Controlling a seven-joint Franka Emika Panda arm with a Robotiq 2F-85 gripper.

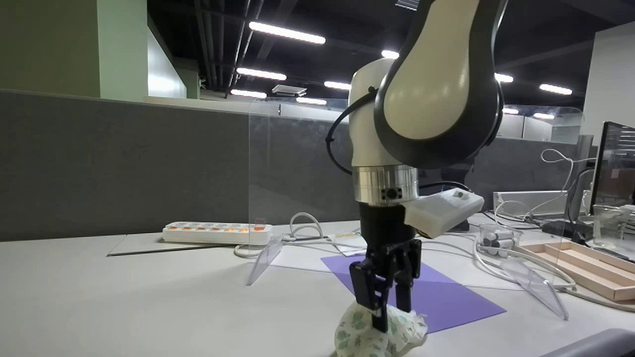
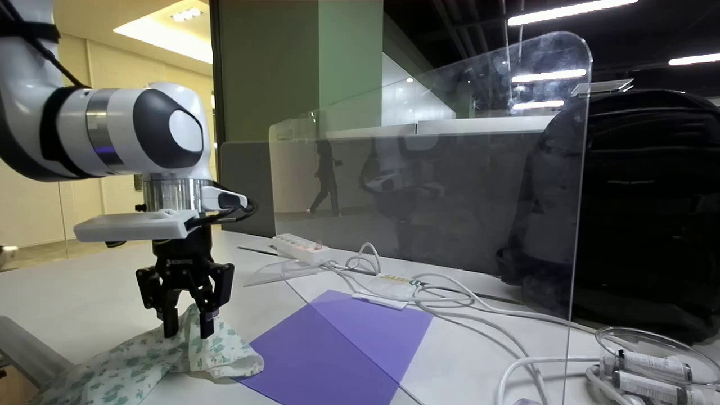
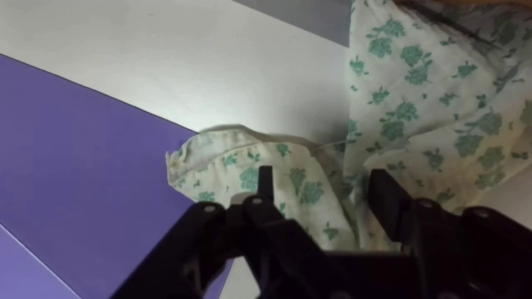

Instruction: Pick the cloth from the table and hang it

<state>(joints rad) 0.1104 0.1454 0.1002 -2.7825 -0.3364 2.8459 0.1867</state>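
- Workpiece: the floral-print cloth [image 2: 140, 354] lies bunched on the near part of the worktop [image 1: 198, 297], one end overlapping the edge of the purple sheet [image 2: 332, 360].
- Finger state: the fingers [image 2: 207, 326] point down and stand spread at the cloth, bunched fabric showing between them. No pinch is seen; whether either tip touches the fabric cannot be told.
- Step in hand (judged): grasping; hanging comes later.
- Procedure: centre the gap on the raised fold. Lower until both tips flank the fold near its base, then bring them together on several layers. A shallow pinch at the crest would probably slip.
- Caution: keep both tips off the sheet; a caught edge could drag it along. Lift slowly and confirm that only fabric rises.
- Wrist view: shows most clearly the overlap onto the sheet and the creases between the fingers.
- In an exterior view, a trailing length of the floral-print cloth [image 2: 101, 374] runs to the near left and out of frame.
- In an exterior view, only the bunched end shows; the wooden tray [image 1: 595, 270] and monitor [image 1: 617, 163], at the right, appear here alone.
- Hanging place: not confirmed in any view. The top edge of the clear panel [image 2: 478, 185], on the far side, is a possible candidate.
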